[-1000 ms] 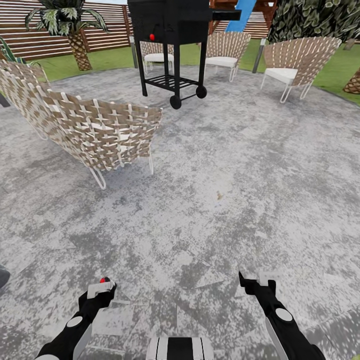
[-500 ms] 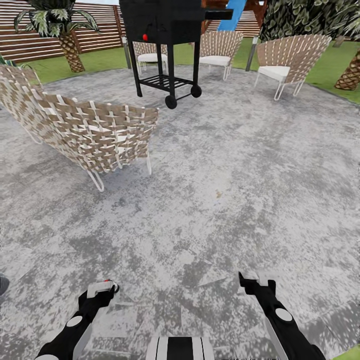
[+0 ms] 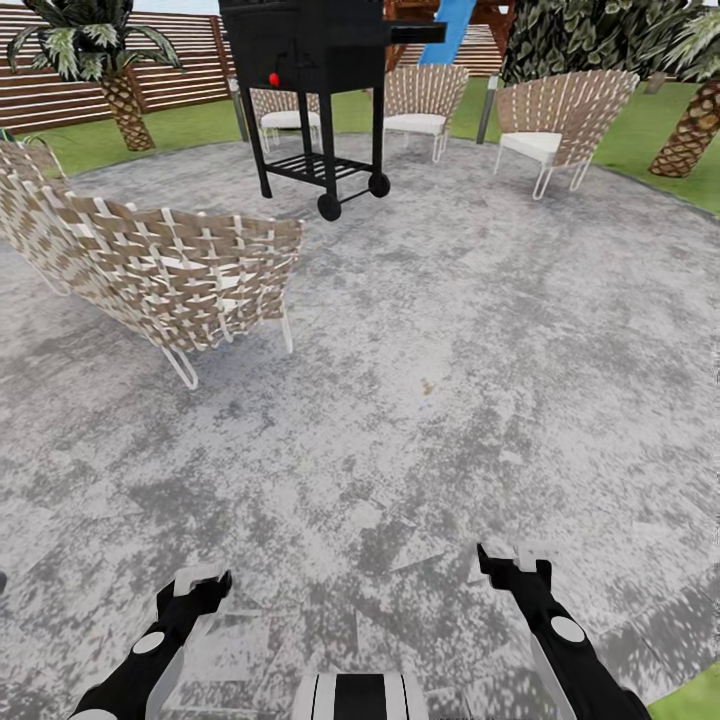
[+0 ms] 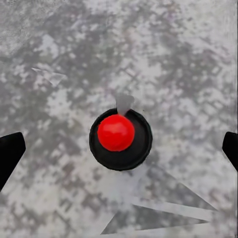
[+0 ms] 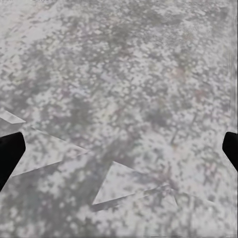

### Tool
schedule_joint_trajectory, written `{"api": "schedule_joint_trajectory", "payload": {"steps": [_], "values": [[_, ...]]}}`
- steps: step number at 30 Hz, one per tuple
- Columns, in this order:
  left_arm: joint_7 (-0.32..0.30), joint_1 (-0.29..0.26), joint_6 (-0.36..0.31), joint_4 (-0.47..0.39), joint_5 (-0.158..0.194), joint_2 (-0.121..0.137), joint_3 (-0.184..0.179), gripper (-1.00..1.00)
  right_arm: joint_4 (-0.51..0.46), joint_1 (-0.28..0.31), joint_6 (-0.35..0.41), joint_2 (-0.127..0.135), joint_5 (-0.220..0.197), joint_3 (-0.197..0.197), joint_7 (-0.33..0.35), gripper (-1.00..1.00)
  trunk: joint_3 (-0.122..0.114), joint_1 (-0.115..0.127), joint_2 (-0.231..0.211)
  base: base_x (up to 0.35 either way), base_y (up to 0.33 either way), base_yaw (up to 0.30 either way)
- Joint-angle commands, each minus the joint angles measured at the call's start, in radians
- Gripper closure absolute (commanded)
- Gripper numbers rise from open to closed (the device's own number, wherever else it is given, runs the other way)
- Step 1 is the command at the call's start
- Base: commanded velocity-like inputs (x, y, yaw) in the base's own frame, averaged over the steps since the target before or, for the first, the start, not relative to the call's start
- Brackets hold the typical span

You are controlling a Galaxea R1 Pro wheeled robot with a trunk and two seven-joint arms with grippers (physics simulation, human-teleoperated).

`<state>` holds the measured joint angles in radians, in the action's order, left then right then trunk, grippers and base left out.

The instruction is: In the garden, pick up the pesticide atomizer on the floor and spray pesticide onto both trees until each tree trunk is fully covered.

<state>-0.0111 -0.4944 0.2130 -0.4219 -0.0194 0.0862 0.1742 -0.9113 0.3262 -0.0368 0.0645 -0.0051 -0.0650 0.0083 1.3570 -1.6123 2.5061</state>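
In the left wrist view the pesticide atomizer (image 4: 119,139) shows from above as a red spot on a dark round body. It is centred between the two dark fingertips of my left gripper (image 4: 119,148), which stand wide apart and do not touch it. I cannot tell whether it rests on the paving or hangs. In the head view my left gripper (image 3: 205,580) hangs low over grey paving, with the bottle hidden there. My right gripper (image 3: 512,558) is open and empty over bare paving (image 5: 124,99). The two tall trees are out of view.
Ahead lie a round grey patio (image 3: 450,330), a woven lounge chair (image 3: 170,270) at the left, and a black wheeled grill (image 3: 310,60). Three more woven chairs (image 3: 555,115) stand behind. Lawn (image 3: 170,130), slat fence (image 3: 190,70) and scaly palms (image 3: 690,130) ring the patio.
The head view has swung, so chairs and grill sit further left. The red spot seen at my left gripper's tip earlier is now hidden in that view. Both arms hold their places.
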Motion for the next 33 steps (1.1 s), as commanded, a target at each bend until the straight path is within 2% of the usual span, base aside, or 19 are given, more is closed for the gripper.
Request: {"api": "schedule_joint_trajectory", "payload": {"steps": [1,6,12,18,22,33], "values": [[-0.001,0.000,0.003,0.000,-0.002,0.000,0.003,-1.00,0.001,0.001,-0.003,0.000,-0.001,0.000,0.001,-1.00,0.000,0.000,0.000,0.000,0.000,-0.218],[-0.002,0.000,0.003,-0.001,-0.002,0.000,0.004,-1.00,0.000,0.001,-0.003,0.000,-0.001,0.000,0.001,-1.00,-0.001,0.000,0.000,0.000,0.000,-0.105],[-0.002,-0.001,0.004,-0.001,-0.002,0.001,0.004,-1.00,0.000,0.001,-0.003,0.000,-0.001,-0.002,0.000,-1.00,0.025,-0.003,0.002,0.000,0.000,-0.007],[-0.002,0.000,0.005,0.000,-0.001,0.006,0.003,-1.00,0.000,0.001,-0.003,0.000,-0.001,-0.001,-0.001,-1.00,0.033,-0.003,0.002,0.000,0.000,0.000],[-0.002,0.000,0.004,0.000,-0.001,0.007,0.003,-1.00,0.001,0.001,-0.003,0.000,-0.001,-0.001,-0.001,-1.00,0.051,-0.004,0.003,0.000,0.000,0.000],[-0.002,0.000,0.005,0.000,-0.001,0.007,0.003,-1.00,0.001,0.001,-0.003,0.000,-0.001,-0.001,-0.001,-1.00,0.060,-0.004,0.003,0.000,0.000,0.000]]}}
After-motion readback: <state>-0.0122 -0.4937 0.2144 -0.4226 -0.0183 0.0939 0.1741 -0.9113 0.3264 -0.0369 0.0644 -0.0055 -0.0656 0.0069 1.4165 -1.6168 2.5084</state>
